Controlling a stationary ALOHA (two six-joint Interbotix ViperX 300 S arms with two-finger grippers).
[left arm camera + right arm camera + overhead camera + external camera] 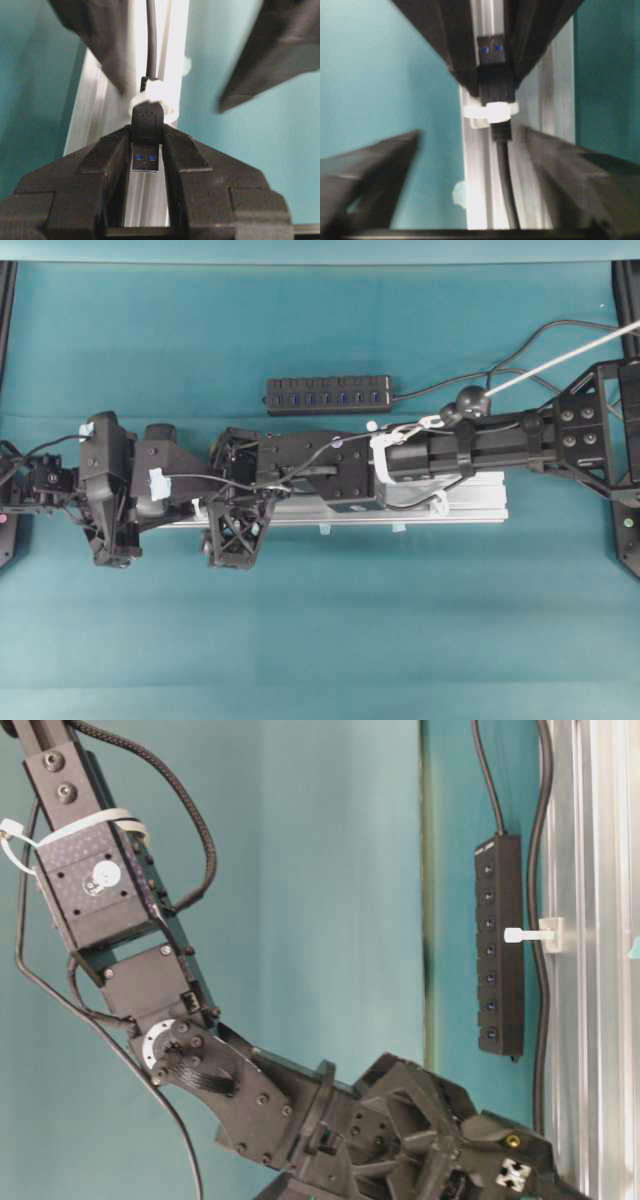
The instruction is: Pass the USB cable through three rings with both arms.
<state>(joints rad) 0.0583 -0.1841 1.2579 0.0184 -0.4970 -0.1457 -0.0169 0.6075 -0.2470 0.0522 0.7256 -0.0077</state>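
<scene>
The cable point(151, 45) is a thin black cord running along the rail, ending in a black plug point(147, 122) with a blue-tongued silver tip. The plug sits inside a white ring point(150, 100), tip poking out beyond it. Another ring point(535, 934) stands upright farther along, with the cable running through it.

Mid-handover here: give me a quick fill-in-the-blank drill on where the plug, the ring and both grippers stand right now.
1. The USB plug is clamped between the fingers of the ____ gripper.
2. The plug's body sits inside a white ____ on the aluminium rail.
3. The right gripper has its jaws ____, either side of the cable.
4. The plug's insert is coloured ____.

Missing words: left; ring; open; blue
</scene>
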